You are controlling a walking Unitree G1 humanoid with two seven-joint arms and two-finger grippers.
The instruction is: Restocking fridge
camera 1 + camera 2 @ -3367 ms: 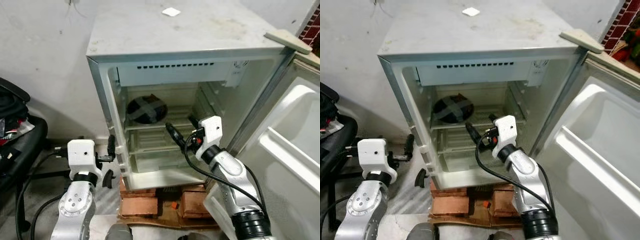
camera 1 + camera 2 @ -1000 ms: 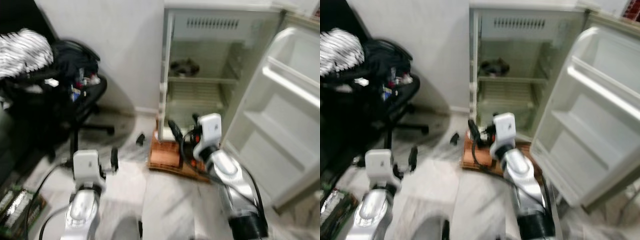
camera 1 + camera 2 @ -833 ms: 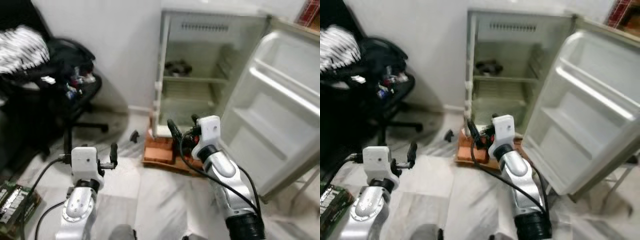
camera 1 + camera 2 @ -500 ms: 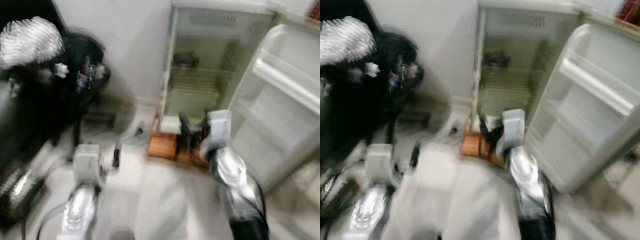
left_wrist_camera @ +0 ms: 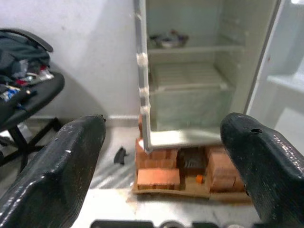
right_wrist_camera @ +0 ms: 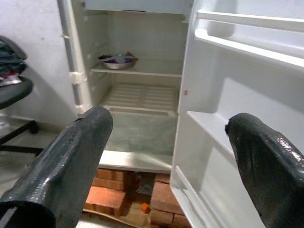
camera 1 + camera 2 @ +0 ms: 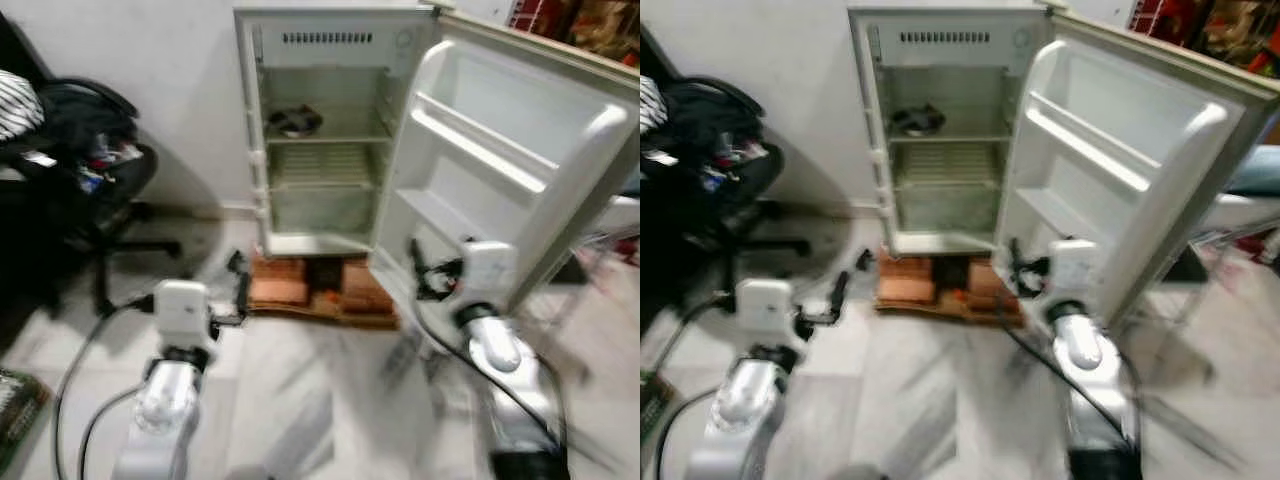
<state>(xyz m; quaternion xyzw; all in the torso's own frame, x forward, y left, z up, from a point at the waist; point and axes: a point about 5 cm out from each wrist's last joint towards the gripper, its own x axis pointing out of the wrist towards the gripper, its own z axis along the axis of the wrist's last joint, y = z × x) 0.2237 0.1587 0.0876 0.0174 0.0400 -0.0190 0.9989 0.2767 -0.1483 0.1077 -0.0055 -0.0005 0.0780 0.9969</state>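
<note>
The small white fridge (image 7: 320,130) stands open on bricks (image 7: 310,290), its door (image 7: 500,170) swung out to the right. A silver metal bowl (image 7: 295,122) sits on the top shelf, also seen as the bowl (image 6: 118,60) in the right wrist view. The lower shelves and door racks look bare. My left gripper (image 7: 242,295) is open and holds nothing, low over the floor left of the fridge. My right gripper (image 7: 418,275) is open and holds nothing, in front of the door's lower edge. In the wrist views, the fingers of the left gripper (image 5: 164,128) and right gripper (image 6: 168,118) are spread wide toward the fridge.
A black office chair (image 7: 90,170) piled with clothes stands at the left against the wall. A small black item (image 5: 119,154) lies on the floor by the bricks. Pale marble floor (image 7: 320,400) stretches between me and the fridge. Furniture legs (image 7: 1200,270) stand behind the door.
The camera has drawn back from the fridge, which now shows whole and farther off. My right gripper, earlier at the fridge's shelves, now hangs before the open door.
</note>
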